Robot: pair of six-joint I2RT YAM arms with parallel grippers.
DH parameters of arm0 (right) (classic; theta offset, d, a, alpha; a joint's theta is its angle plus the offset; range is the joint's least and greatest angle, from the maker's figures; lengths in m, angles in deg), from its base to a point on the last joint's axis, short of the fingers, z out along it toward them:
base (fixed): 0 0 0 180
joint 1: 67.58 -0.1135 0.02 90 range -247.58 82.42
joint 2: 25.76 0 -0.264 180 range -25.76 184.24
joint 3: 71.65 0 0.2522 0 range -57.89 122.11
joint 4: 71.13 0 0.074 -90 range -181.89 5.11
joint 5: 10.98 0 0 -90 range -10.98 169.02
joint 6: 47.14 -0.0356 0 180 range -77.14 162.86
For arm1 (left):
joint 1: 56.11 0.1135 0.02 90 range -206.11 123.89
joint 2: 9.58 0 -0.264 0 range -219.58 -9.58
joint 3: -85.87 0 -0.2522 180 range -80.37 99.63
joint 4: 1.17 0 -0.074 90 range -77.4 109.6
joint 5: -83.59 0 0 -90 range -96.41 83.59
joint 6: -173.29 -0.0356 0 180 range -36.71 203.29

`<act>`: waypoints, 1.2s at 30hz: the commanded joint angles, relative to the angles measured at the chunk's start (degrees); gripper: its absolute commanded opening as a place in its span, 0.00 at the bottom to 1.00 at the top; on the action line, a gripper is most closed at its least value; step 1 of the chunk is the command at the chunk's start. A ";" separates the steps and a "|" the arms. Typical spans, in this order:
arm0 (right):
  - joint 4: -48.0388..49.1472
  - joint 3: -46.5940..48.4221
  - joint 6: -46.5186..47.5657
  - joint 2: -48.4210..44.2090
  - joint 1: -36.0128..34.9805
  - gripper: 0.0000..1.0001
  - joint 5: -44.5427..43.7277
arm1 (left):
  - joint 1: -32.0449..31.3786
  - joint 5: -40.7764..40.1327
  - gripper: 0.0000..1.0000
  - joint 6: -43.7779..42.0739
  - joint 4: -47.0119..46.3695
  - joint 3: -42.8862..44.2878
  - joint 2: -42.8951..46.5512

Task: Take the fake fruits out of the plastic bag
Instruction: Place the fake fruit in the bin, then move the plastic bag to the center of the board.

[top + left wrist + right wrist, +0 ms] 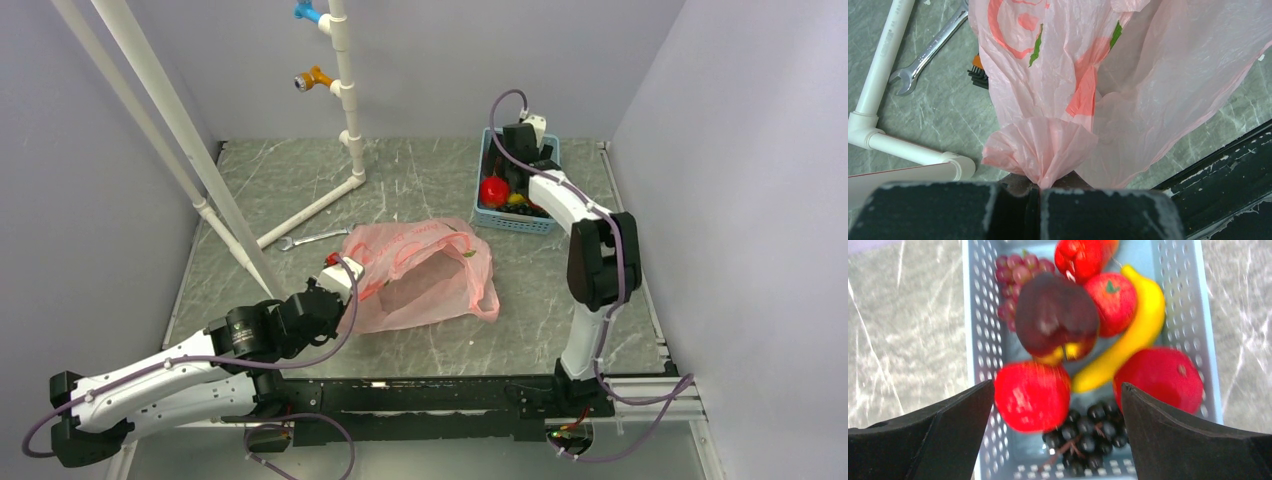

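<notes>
Left gripper (1039,192) pinched tight on a bunched corner of the pink plastic bag (420,275), which lies mid-table (420,180). Right gripper (1057,387) spread wide, holding nothing, over the blue basket (975,315) at far right. The fake fruits (1032,396) sit inside it: glossy red rounds, reddish grapes (1013,275), dark red-brown piece (1055,312), beside a banana (1133,335).

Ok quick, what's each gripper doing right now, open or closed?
Left gripper: closed on the plastic bag.
Right gripper: open, above the basket.
</notes>
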 commanded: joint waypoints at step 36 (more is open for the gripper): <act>-1.02 -36.56 -3.23 -47.77 -10.39 0.99 11.55 | -0.31 9.11 0.00 17.09 -9.89 -5.25 -10.31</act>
